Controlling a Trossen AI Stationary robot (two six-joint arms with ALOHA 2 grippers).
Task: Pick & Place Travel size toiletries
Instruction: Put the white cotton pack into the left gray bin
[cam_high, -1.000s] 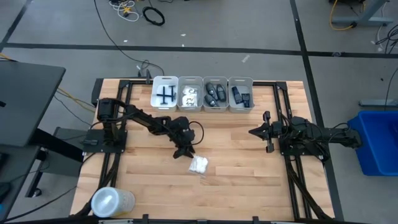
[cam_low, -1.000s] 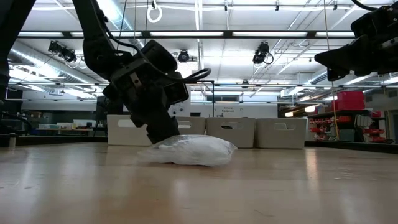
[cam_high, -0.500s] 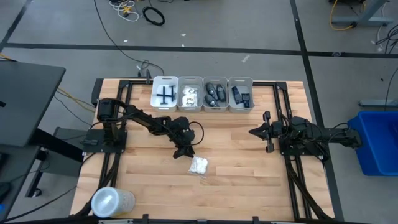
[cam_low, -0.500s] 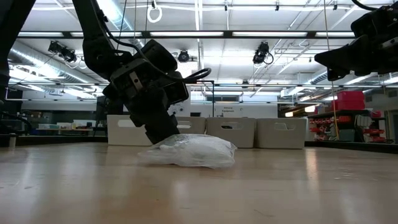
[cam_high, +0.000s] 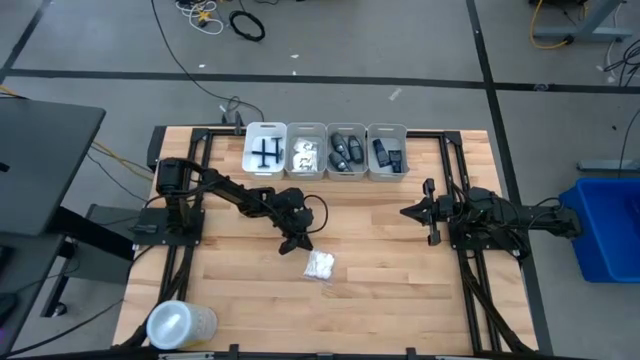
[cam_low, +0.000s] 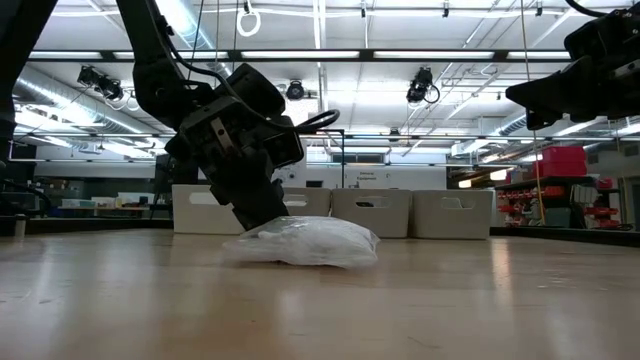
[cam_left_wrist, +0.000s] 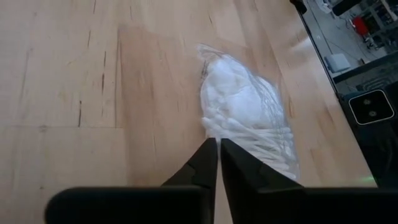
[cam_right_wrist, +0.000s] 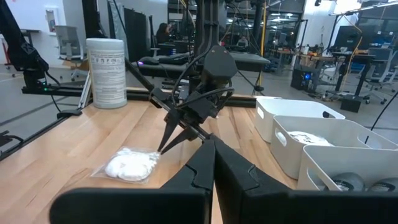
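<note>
A white crinkly packet (cam_high: 319, 265) in clear wrap lies flat on the wooden table, a little near of its middle; it also shows in the low view (cam_low: 310, 242). My left gripper (cam_left_wrist: 219, 144) is down at the packet's far-left end, fingers shut together there. My right gripper (cam_high: 404, 212) hovers shut over the table's right half, away from the packet, with nothing in it. Four white bins at the far edge hold dark blue razors (cam_high: 265, 152), white packets (cam_high: 306, 155) and dark oblong containers (cam_high: 346, 152). My left gripper has its two fingertips closed at the packet's clear wrap edge (cam_left_wrist: 210, 129), at the end nearest the arm. The fingers slant down from the table's far left. The packet lies flat on the table, not lifted. How much wrap sits between the tips does not show.
A large white round lidded tub (cam_high: 180, 323) stands at the near left corner. The fourth bin (cam_high: 386, 153) with dark items sits at the far right of the row. Bare wood lies around the packet. Black frame rails run along both table sides.
My left gripper's fingers have drawn together at the packet's end while the arm has stayed in place. The packet has kept its spot on the table.
</note>
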